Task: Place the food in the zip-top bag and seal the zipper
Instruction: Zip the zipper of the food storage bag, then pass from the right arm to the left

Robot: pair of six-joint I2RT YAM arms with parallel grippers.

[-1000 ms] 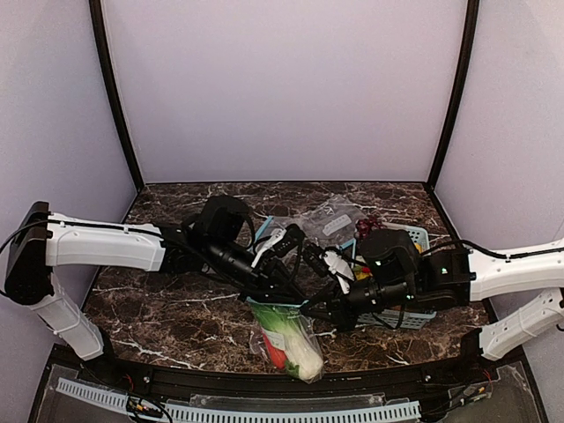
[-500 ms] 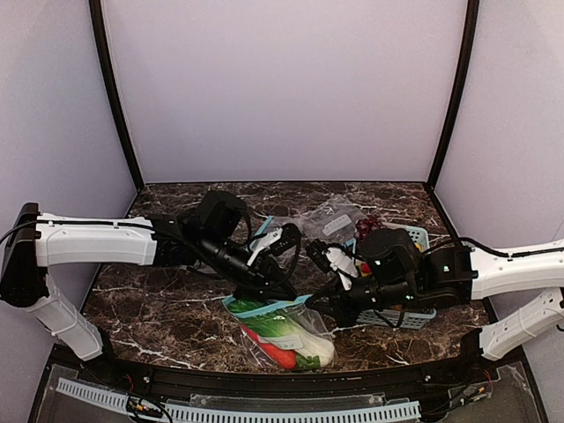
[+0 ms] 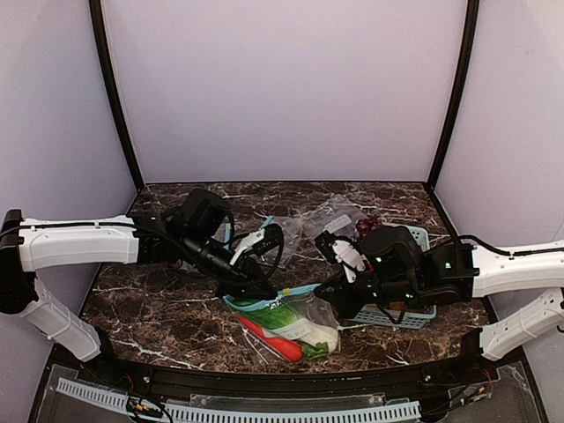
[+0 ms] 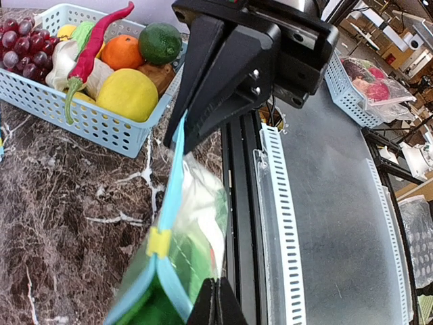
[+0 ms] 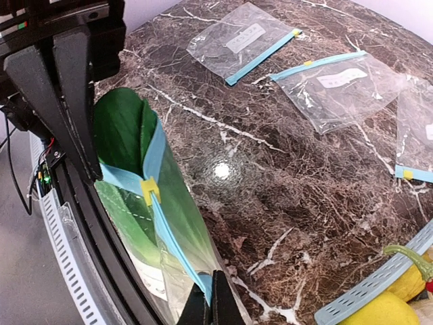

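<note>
The table (image 3: 150, 313) is a dark brown marble-patterned slab with white veins, edged along its near side by a black rail (image 3: 264, 381). On its right side stands a light-blue slatted plastic basket (image 4: 74, 116). Farther back, three small clear plastic bags with blue zipper strips lie flat and apart from one another: the first small bag (image 5: 237, 40), the second small bag (image 5: 338, 84) near it, and the third small bag (image 5: 421, 128), cut off by the picture's edge. Near the front edge, around the middle, the large clear zip-top bag (image 3: 286, 322) with its light-blue zipper strip rests its lower part on the marble.
</note>
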